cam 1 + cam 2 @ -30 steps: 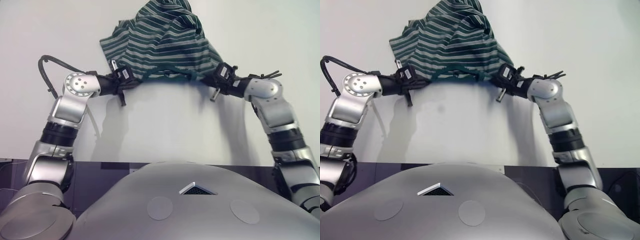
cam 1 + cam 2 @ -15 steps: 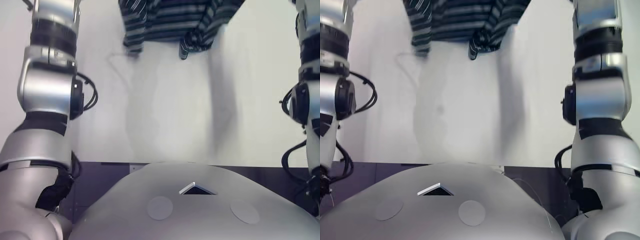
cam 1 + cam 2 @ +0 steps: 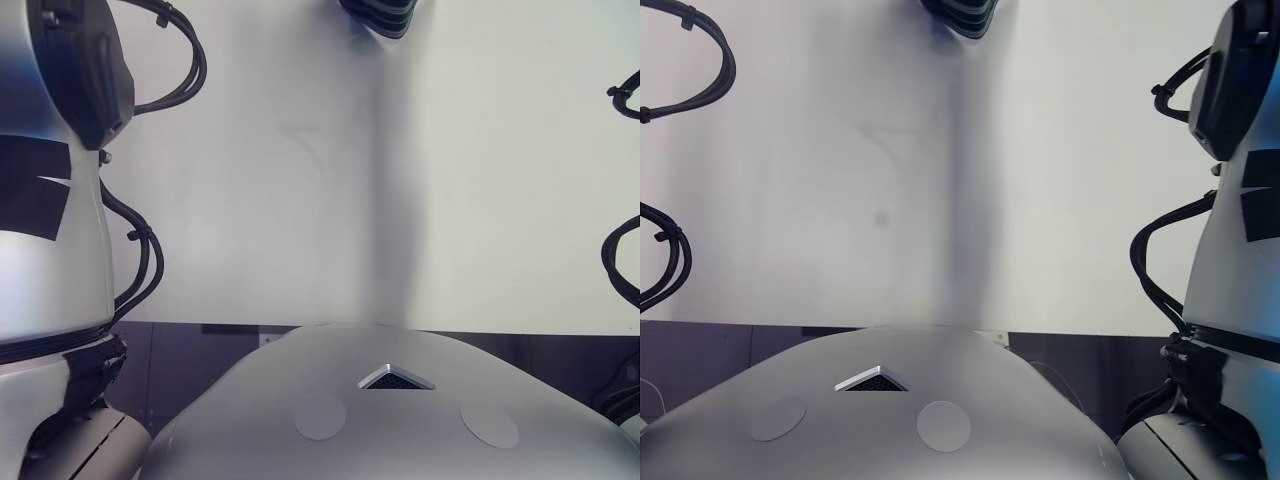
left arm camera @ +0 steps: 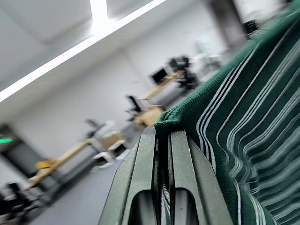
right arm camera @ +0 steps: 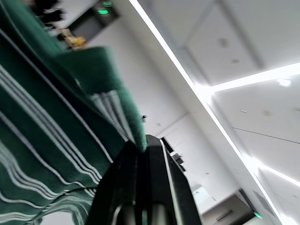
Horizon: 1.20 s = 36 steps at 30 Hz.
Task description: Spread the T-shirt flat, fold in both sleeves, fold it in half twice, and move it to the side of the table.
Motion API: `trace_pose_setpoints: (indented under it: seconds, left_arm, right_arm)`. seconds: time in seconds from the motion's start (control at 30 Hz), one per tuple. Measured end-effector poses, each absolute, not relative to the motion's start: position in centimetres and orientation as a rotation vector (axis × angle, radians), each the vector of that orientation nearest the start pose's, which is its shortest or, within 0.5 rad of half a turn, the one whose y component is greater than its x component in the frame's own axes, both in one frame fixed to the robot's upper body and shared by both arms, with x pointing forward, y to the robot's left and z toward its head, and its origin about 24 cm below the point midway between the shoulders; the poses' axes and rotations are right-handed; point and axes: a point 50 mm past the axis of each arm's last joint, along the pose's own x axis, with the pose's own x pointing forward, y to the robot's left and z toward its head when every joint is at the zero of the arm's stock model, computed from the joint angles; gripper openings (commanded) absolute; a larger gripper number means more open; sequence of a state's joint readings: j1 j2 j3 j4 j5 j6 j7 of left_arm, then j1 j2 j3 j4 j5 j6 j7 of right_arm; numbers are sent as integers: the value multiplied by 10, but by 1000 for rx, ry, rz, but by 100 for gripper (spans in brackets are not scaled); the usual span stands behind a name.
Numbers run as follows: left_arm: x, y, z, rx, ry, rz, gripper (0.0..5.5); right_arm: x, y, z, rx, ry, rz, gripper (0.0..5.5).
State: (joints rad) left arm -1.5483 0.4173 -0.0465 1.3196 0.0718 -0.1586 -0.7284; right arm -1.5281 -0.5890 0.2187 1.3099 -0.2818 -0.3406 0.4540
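Observation:
The green T-shirt with white stripes hangs in the air. Its lowest tip (image 3: 385, 14) dangles above the far part of the white table (image 3: 300, 200). In the left wrist view my left gripper (image 4: 161, 140) is shut on the shirt's shoulder by the collar, pinching the green edge between its fingers. In the right wrist view my right gripper (image 5: 143, 150) is shut on another part of the shirt's edge (image 5: 56, 117). Both arms are raised high, with the left arm (image 3: 50, 170) and the right arm (image 3: 1240, 200) standing at the sides of the eye views.
The white table's near edge (image 3: 300, 325) runs across just ahead of me. Black cables (image 3: 170, 60) loop off the left arm. Both wrist views look up at a ceiling with light strips (image 4: 101, 14).
Both arms have lifted the shirt from the table high into the air. One second ago the grippers gripped its near edge on the table; now only its lowest tip still shows.

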Motion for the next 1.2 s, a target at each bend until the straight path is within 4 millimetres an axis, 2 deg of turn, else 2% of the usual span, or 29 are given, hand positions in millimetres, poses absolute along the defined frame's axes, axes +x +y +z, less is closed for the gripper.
trace_pose_setpoints:
  seconds: [0.1,0.23,0.33,0.4,0.5,0.57,0.63,0.67,0.7,0.77,0.83,0.93,1.07,1.2]
  left_arm:
    - [409,155,283,529,-93,-897,0]
    - [383,173,282,429,-8,-1261,0]
    - [361,192,279,398,22,-1348,0]
    - [346,198,263,373,74,-1390,0]
    - [320,191,224,353,184,-1479,0]
    - [292,180,184,376,304,-1548,0]
    - [254,169,135,380,462,-1602,0]
    - [226,164,104,390,575,-1610,35]
    - [201,165,77,395,684,-1587,36]
    - [175,168,48,401,781,-1520,74]
    - [172,165,47,423,751,-1496,97]
    - [162,162,45,421,734,-1464,102]
    - [149,169,50,399,730,-1409,102]
    - [149,184,58,408,756,-1293,102]
  right_arm:
    - [406,-216,309,-979,-196,415,0]
    - [386,-224,296,-995,-96,762,0]
    - [358,-238,283,-991,6,980,0]
    - [339,-248,260,-963,111,1098,0]
    - [304,-253,212,-905,303,1285,0]
    - [272,-251,165,-874,489,1416,0]
    - [229,-247,112,-805,681,1534,0]
    - [201,-244,82,-760,791,1545,0]
    - [186,-242,69,-743,818,1511,0]
    - [176,-241,63,-770,827,1423,0]
    - [176,-237,65,-782,823,1373,38]
    - [172,-231,66,-776,841,1323,92]
    - [149,-221,70,-654,928,1396,104]
    - [136,-215,76,-540,984,1426,104]
